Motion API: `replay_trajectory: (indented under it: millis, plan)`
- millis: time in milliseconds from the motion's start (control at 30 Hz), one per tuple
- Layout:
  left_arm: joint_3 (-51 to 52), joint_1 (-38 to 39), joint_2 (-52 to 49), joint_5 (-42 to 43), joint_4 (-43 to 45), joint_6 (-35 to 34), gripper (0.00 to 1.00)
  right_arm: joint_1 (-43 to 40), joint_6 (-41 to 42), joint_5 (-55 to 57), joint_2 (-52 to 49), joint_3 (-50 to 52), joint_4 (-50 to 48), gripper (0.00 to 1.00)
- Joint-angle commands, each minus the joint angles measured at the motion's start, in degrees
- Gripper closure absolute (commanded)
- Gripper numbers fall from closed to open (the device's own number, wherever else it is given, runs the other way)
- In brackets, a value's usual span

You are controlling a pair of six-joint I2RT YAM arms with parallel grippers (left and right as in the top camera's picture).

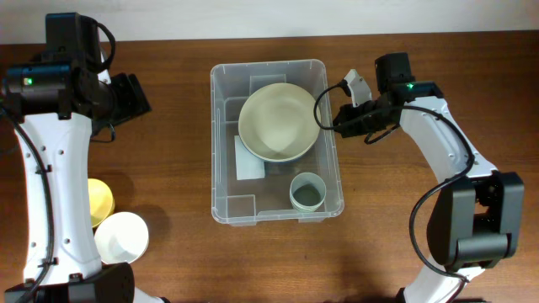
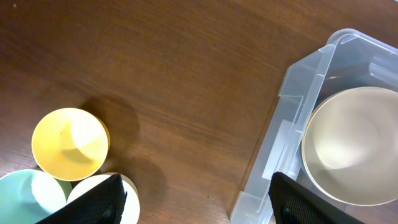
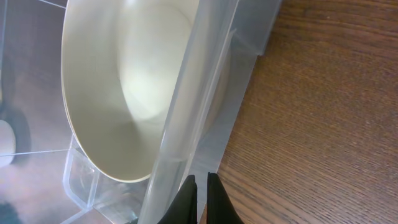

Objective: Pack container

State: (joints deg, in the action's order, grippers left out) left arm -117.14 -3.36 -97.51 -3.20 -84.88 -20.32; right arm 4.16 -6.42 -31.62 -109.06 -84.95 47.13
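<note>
Right gripper (image 3: 200, 182), fingers pressed together and empty, sits just beside the right wall of the large clear plastic rectangular container (image 1: 253, 219) at centre. Inside it, a small green cup (image 1: 307, 192) stands near right and a cream round bowl (image 1: 279, 123) far. Left gripper (image 2: 196, 186) hangs open, empty, far left.

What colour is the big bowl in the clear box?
Cream, a pale off-white. The bowl shows best in the overhead view.
</note>
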Motion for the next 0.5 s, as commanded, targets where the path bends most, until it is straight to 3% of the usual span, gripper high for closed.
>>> replay_trajectory:
  millis: [0,333,467]
  plan:
    - [-0.1,-0.2,-0.1,0.4,0.0,0.7,0.24,0.4,-2.3,-4.5,-0.3,0.0,0.0,0.96]
    - [-0.1,-0.2,-0.1,0.4,0.0,0.7,0.24,0.3,-2.4,-5.5,-0.3,0.0,-0.1,0.96]
    - [-0.1,-0.2,-0.1,0.4,-0.1,0.7,0.24,0.2,2.4,5.4,-0.3,0.0,-0.2,0.9]
